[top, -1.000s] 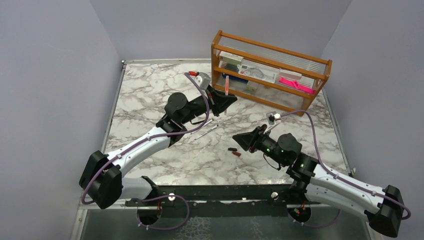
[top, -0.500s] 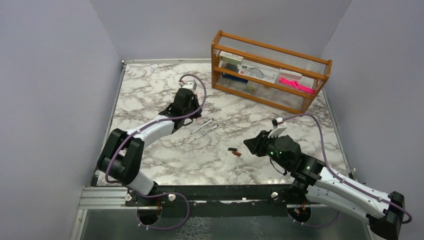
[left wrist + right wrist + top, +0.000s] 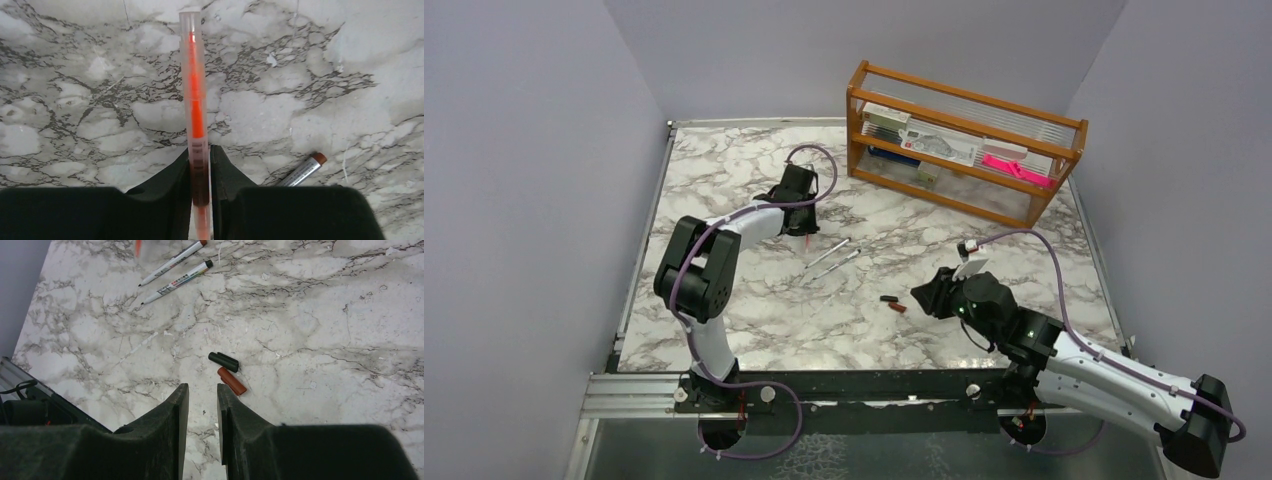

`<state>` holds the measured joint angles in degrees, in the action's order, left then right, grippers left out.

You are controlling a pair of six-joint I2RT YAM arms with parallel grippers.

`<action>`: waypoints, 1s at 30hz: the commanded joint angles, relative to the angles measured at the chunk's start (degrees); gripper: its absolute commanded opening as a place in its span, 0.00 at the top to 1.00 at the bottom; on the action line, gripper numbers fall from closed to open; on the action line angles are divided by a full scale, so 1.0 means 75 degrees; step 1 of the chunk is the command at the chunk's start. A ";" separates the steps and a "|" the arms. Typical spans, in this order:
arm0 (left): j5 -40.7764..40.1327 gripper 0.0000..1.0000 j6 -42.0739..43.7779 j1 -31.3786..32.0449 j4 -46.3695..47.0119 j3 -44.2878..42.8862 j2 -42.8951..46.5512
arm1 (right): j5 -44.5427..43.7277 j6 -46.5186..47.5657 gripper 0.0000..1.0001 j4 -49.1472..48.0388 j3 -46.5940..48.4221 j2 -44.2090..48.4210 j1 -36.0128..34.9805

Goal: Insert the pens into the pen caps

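Marble table [image 3: 714,170]: toward its far edge, left gripper [image 3: 200,150] clamps orange pen [image 3: 194,75]. Right gripper [image 3: 202,390], slightly parted and empty, hovers by black cap [image 3: 223,361] and red cap [image 3: 231,380] nearer the front edge. Grey pens [image 3: 175,282] lie mid-table.

The left claw [image 3: 201,152] hides most of one grey pen [image 3: 304,171]; the orange pen [image 3: 194,100] runs off-frame.

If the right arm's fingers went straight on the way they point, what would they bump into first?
Most likely the stubby dark red pen cap just ahead of the right gripper, the stubby black pen cap lying just beyond it. The fingers tilt downward, so the marble tabletop might come first.
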<state>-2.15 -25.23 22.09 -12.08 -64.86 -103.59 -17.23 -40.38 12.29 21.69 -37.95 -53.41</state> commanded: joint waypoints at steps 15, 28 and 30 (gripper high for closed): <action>-0.0053 0.65 0.0494 0.0105 0.0554 0.0291 0.1062 | 0.0245 0.0705 0.70 -0.0854 0.0391 -0.1063 -0.0003; 0.0573 1.00 0.0145 0.1345 0.1895 0.2799 0.4565 | 0.1340 0.2642 0.99 -0.1260 0.5127 -0.7086 0.0452; 0.0395 1.00 -0.0094 0.1714 0.1820 0.3294 0.4907 | 0.1397 0.2755 0.99 -0.1346 0.5585 -0.7681 0.0501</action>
<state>1.23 -23.51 29.80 3.05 -46.54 -70.32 -9.87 -23.79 3.88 57.45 -88.40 -50.57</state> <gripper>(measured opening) 0.009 0.016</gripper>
